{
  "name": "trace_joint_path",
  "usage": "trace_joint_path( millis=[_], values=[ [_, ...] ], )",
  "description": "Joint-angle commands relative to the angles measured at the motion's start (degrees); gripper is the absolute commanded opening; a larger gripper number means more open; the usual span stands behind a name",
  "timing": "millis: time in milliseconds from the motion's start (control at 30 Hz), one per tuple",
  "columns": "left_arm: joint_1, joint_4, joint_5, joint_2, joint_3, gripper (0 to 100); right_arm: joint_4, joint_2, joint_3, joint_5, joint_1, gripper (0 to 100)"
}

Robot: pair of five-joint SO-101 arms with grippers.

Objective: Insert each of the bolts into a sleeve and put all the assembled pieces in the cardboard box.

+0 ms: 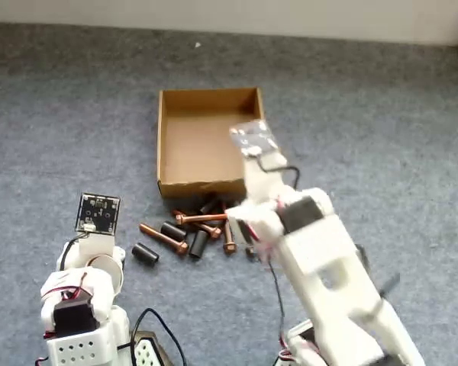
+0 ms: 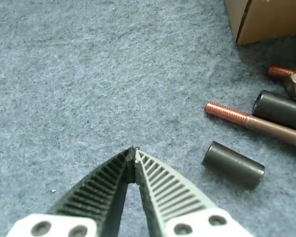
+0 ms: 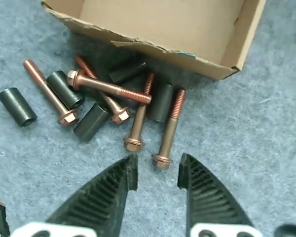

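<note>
Because the bolts (image 1: 202, 219) and sleeves (image 1: 173, 230) lie heaped on the carpet (image 1: 76, 91) just before the cardboard box (image 1: 162, 137), one grab could drag neighbours along. Closed on nothing, the left gripper (image 2: 134, 155) sits near a lone sleeve (image 2: 233, 164). Half open and empty, the right gripper (image 3: 157, 173) hangs by a bolt head (image 3: 162, 160); closing there may snag the adjacent bolt (image 3: 138, 123).

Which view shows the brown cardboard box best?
High view: the brown cardboard box shows nearly whole, floor included. Left wrist view catches one outer corner; right wrist view, its near wall and some floor.
</note>
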Motion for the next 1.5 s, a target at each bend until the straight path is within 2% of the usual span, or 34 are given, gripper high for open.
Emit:
trace_joint_path(
  millis=[0, 167, 467, 667, 767, 967, 1167, 1367, 1467],
  values=[
    [-0.40, -1.14, -0.70, -0.31, -2.07, 1, -2.86, 10.33, -7.69, -0.70, -1.80, 14.9],
    [-0.40, -1.23, -0.70, -0.31, -1.98, 1, -6.90, 20.62, -9.98, -0.70, -3.12, 14.9],
    [-0.31, -1.32, -0.70, -0.31, -1.98, 1, -15.43, 29.58, -9.98, -0.62, -1.80, 11.7],
    [-0.22, -1.32, -0.70, -0.31, -1.98, 1, -15.78, 35.03, -10.24, -0.26, 1.54, 10.8],
    [-0.22, -1.32, -0.70, -0.31, -1.98, 1, -15.78, 37.67, -10.24, 2.73, 2.33, 10.8],
    [-0.13, -1.32, -0.70, -0.31, -1.98, 1, -15.87, 39.08, -10.24, 3.43, 3.82, 10.6],
    [-0.13, -1.32, -0.70, -0.31, -1.98, 1, -21.76, 39.16, -10.07, 3.34, 3.56, 10.5],
    [-0.13, -1.32, -0.70, -0.31, -1.98, 1, -21.85, 39.16, -9.80, 3.34, 2.15, 10.3],
    [-0.13, -1.32, -0.70, -0.31, -1.98, 1, -21.76, 39.16, -9.71, 3.43, 1.27, 3.1]
  ],
)
